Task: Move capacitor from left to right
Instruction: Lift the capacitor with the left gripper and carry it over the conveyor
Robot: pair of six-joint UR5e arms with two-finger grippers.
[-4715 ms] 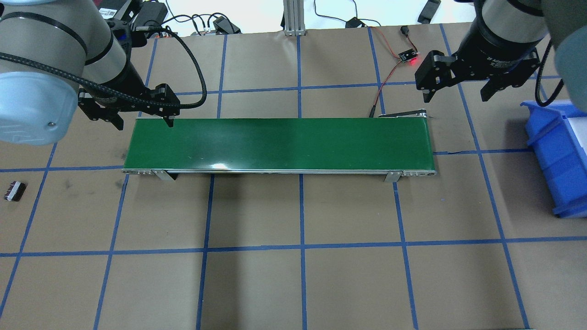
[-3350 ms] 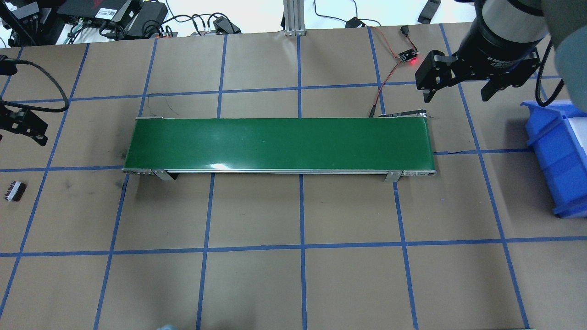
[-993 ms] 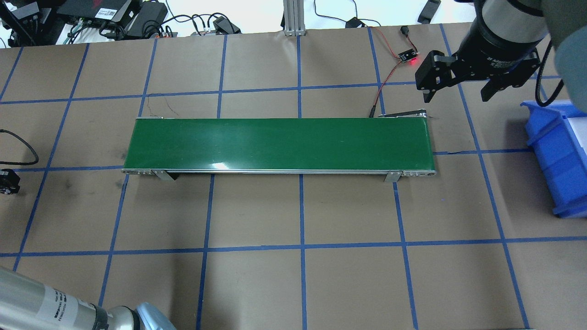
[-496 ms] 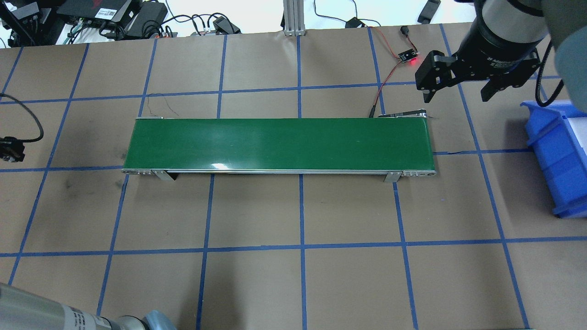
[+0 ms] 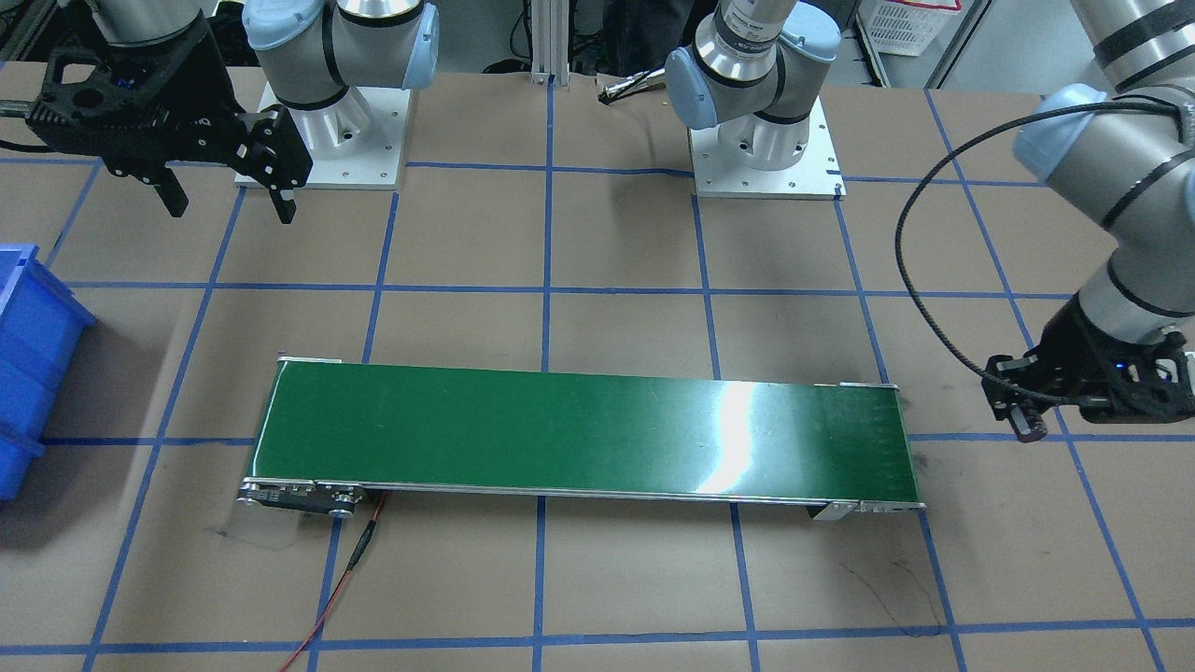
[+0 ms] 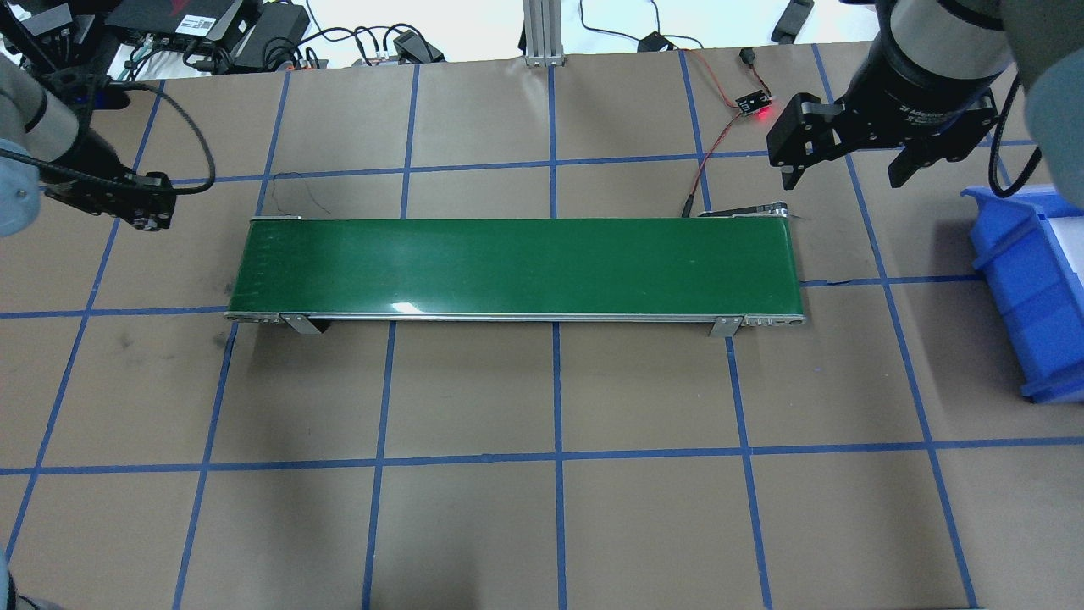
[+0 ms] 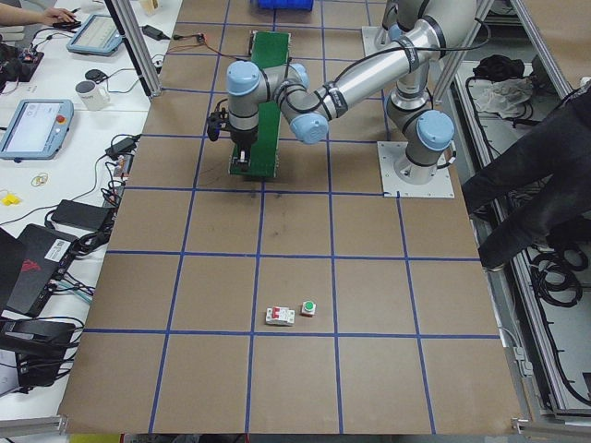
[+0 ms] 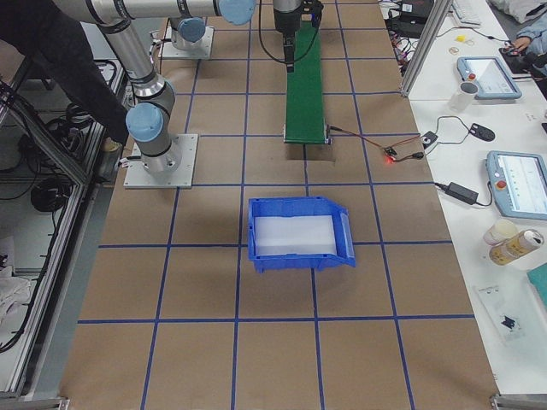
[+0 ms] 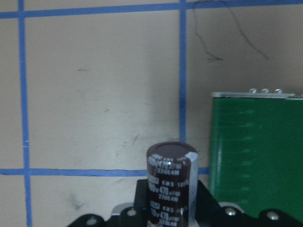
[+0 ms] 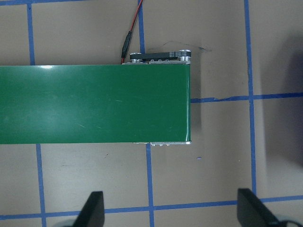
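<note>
The capacitor (image 9: 170,182), a stubby dark cylinder with a purplish sheen and pale print, stands upright between the fingers of my left gripper in the left wrist view. My left gripper (image 6: 148,216) is shut on it and hangs just left of the far left corner of the green conveyor belt (image 6: 517,267). It also shows in the front-facing view (image 5: 1027,429), with the belt (image 5: 579,429) beside it. My right gripper (image 6: 843,174) is open and empty, above the table beyond the belt's right end; its fingers (image 10: 94,210) frame the belt's end (image 10: 94,104).
A blue bin (image 6: 1033,288) stands on the table to the right of the belt. A small sensor board with a red light (image 6: 754,106) and its wires lie behind the belt's right end. A white part with a green cap (image 7: 307,307) and a white-grey blocky part (image 7: 280,316) lie far to the left.
My left arm left the belt, went to the capacitor to the belt's left, and has come back toward the belt's left end with it. The right arm has not moved.
</note>
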